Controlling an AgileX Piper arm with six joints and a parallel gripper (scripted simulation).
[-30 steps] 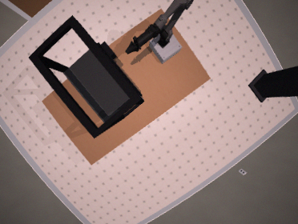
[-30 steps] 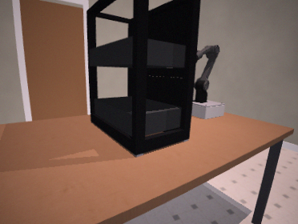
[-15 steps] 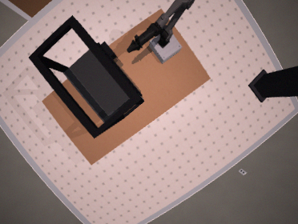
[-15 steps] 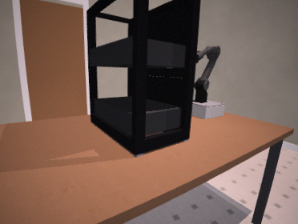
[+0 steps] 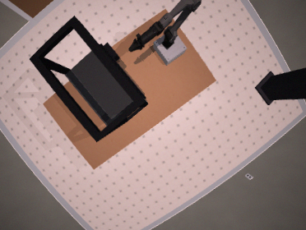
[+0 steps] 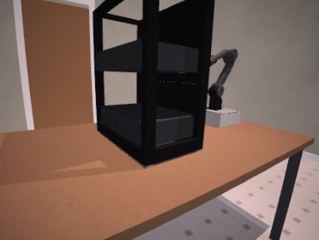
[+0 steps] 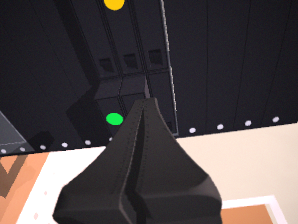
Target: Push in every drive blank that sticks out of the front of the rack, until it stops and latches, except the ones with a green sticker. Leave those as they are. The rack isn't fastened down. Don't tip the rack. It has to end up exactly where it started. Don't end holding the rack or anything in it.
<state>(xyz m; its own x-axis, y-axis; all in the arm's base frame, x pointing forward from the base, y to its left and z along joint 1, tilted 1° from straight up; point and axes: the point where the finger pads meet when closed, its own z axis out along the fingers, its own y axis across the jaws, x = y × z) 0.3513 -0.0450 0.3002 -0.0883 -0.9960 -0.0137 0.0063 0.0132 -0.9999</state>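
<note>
One arm is all I have here, and its gripper [image 7: 145, 107] is pinched fully together with nothing between the fingers, the two dark halves meeting in a seam down the middle of my wrist view. Its tip points at the black front of the rack [image 7: 225, 60], close to it, though I cannot tell from any view whether it is touching or just short. Right above the tip I see a row of small drive blanks [image 7: 131, 62] with dark recessed pulls, and the block just below them looks to stand proud of the face. A green sticker [image 7: 114, 119] sits just left of the fingertip on a lower blank, and a yellow sticker [image 7: 114, 3] shows at the top edge of the same view.

From above, the rack [image 5: 40, 62] stands upright on the brown table [image 5: 181, 82], with the arm reaching from its grey base [image 5: 179, 52] toward the rack's near face; the gripper [image 5: 135, 44] is near that face but I see a small gap of table between them. From the side camera, the rack [image 6: 150, 86] stands level on the table [image 6: 240, 146], base flat on the wood
</note>
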